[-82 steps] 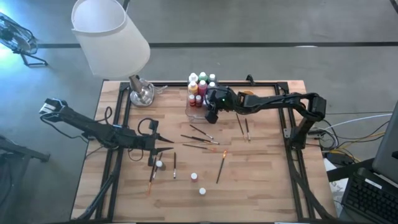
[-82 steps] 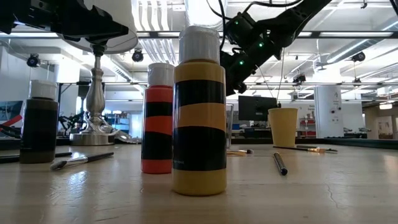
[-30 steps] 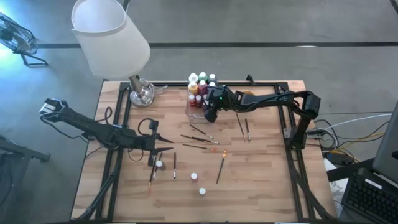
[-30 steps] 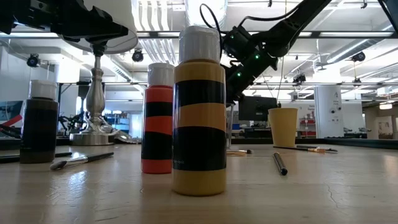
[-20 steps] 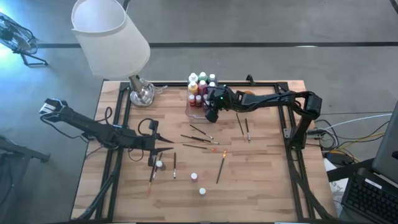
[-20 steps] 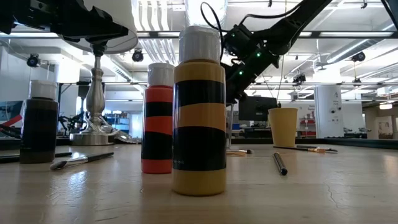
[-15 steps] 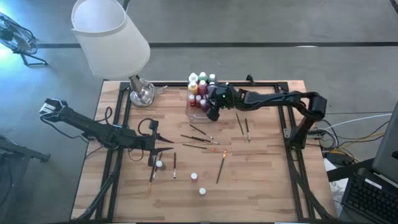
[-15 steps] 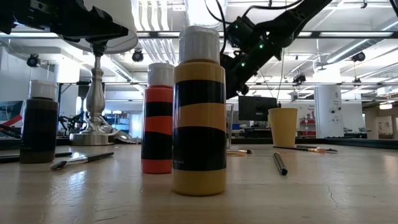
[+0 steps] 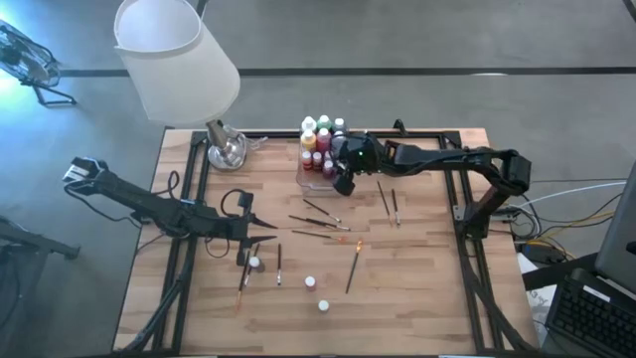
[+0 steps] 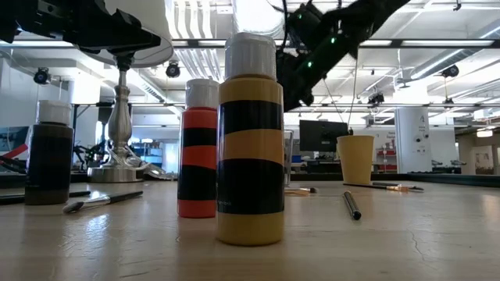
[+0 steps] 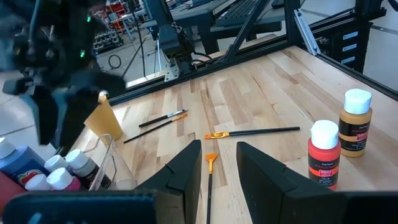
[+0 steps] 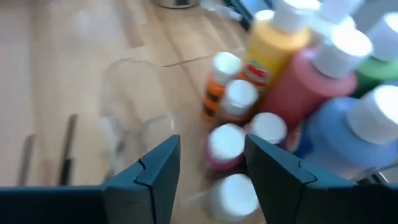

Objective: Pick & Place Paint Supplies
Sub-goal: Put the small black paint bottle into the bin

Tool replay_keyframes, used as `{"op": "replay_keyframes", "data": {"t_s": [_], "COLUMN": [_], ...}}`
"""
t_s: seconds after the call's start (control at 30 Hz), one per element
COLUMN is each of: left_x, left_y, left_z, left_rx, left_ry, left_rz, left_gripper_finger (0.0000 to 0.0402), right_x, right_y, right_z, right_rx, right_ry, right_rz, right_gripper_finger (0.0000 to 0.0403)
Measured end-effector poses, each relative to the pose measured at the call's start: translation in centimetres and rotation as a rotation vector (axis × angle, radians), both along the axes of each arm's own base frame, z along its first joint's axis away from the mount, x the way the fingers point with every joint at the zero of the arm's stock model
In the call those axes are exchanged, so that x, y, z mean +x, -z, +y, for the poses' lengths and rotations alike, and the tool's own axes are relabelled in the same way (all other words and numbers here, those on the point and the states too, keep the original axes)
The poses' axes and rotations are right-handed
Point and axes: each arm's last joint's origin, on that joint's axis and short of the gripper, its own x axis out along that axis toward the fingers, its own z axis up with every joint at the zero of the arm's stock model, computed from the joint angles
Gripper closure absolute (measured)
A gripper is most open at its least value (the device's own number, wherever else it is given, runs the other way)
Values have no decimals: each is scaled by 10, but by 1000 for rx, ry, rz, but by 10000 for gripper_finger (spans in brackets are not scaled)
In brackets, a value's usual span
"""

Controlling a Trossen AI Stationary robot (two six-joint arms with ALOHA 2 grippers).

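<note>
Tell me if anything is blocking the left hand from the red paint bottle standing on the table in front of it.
Nothing visible does. In the left wrist view, the left hand is open and empty, and only bare wood lies between it and the red paint bottle. The yellow bottle stands beside the red one, not in front. A paintbrush lies farther off.

Close up on the bench (image 10: 406, 242): yellow bottle (image 10: 251, 140), red bottle (image 10: 198, 150) beside, dark bottle (image 10: 49, 153) far left. Behind, paintbrush (image 10: 351, 204), orange cup (image 10: 355, 159), lamp base (image 10: 119, 133).
</note>
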Motion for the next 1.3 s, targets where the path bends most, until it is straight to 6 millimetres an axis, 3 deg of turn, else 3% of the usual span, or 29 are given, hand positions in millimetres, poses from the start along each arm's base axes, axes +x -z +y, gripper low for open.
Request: {"op": "replay_keyframes", "data": {"t_s": [0.17, 0.37, 0.63, 0.77, 1.07, 1.3], "left_x": [0, 0, 0, 0, 0, 0], "left_y": [0, 0, 1, 0, 1, 2], "left_z": [0, 0, 0, 0, 0, 0], "left_rx": [1, 2, 2, 2, 4, 8], "left_ry": [0, 0, 0, 0, 0, 1], "left_rz": [2, 4, 5, 5, 11, 20], "left_gripper_finger": [293, 293, 293, 293, 293, 293], "right_x": [-2, -15, -59, -90, -152, -185], "right_y": [-27, -67, -114, -128, -139, -118], "right_z": [31, 81, 126, 140, 165, 173], "right_rx": [-2, -5, 43, 91, 212, 227], "right_ry": [-89, -229, -329, -353, -431, -479], "right_rz": [24, 19, -73, -90, -126, -127], "right_gripper_finger": [255, 307, 380, 392, 393, 394]}}
